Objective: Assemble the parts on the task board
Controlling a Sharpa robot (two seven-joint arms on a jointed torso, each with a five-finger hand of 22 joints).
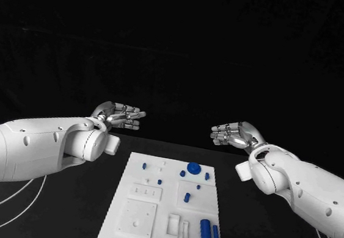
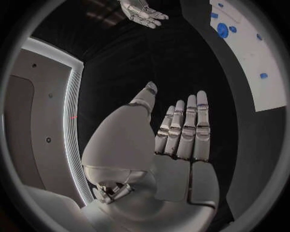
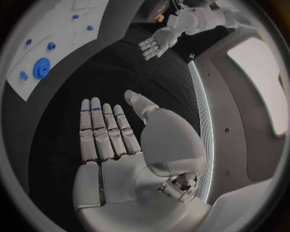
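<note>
We are looking down at the white task board (image 1: 167, 214) lying mid-table, with blue parts on it: a round knob (image 1: 193, 167) near its far edge and two cylinders (image 1: 205, 230) near its right side. Beyond it, the left hand (image 1: 120, 116) and right hand (image 1: 235, 134) are hovering empty, fingers extended.

Dim surroundings are swallowing the black table (image 1: 47, 222); light from above is brightening the white rectangular task board (image 1: 139, 237), wrist views bending edges.
</note>
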